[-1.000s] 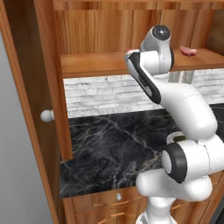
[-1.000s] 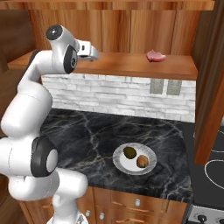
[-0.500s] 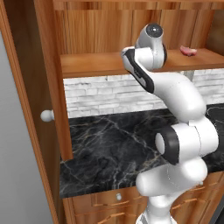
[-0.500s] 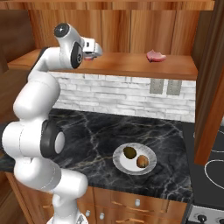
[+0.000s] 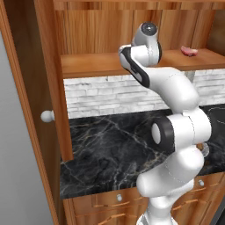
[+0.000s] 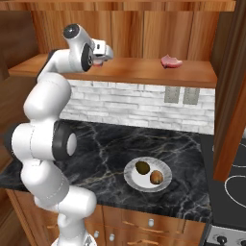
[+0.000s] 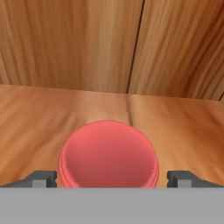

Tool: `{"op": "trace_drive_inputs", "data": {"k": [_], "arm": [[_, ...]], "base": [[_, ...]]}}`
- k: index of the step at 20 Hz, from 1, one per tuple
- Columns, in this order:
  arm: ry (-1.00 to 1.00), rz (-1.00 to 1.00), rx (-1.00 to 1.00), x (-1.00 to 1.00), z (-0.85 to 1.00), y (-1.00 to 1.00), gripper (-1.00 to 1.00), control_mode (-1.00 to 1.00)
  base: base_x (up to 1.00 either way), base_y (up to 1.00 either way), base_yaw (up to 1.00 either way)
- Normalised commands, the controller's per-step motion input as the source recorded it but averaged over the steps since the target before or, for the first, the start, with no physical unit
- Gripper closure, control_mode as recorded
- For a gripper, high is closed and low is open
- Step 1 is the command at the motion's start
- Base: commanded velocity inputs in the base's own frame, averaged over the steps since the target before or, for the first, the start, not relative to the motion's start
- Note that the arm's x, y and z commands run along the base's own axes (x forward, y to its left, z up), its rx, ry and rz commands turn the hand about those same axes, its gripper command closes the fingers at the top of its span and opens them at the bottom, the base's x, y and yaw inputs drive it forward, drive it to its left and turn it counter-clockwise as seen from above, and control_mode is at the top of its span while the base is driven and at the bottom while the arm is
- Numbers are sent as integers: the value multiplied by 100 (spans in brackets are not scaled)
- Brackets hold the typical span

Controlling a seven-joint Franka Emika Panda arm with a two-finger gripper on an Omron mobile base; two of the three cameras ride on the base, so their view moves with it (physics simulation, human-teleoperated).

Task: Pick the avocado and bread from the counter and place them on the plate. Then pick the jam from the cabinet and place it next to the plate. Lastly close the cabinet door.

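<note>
Over the last second the arm has edged forward at the cabinet shelf [image 6: 144,72], so the wide-open end effector [image 7: 112,178] now straddles the jam [image 7: 108,154], ungripped, while avocado [image 6: 142,167] and bread [image 6: 156,177] already sit on the plate [image 6: 133,178], leaving the grasp next.

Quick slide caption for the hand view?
Open gripper straddles the jam on the cabinet shelf, jaws either side.

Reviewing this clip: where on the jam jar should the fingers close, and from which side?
On the round side wall of the jam, just under its lid, coming in at a downward slant from the open front of the cabinet. The jar stands upright on the shelf, and the open fingers already flank it.
</note>
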Motion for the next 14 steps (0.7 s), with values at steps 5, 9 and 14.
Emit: {"op": "trace_drive_inputs", "data": {"k": [5, 9, 14], "arm": [[0, -2, 0, 23, -11, 0, 100, -100], [0, -5, 0, 8, -14, 0, 100, -100], [0, -5, 0, 0, -11, 0, 100, -100]], "base": [[0, 0, 0], [0, 0, 0], [0, 0, 0]]}}
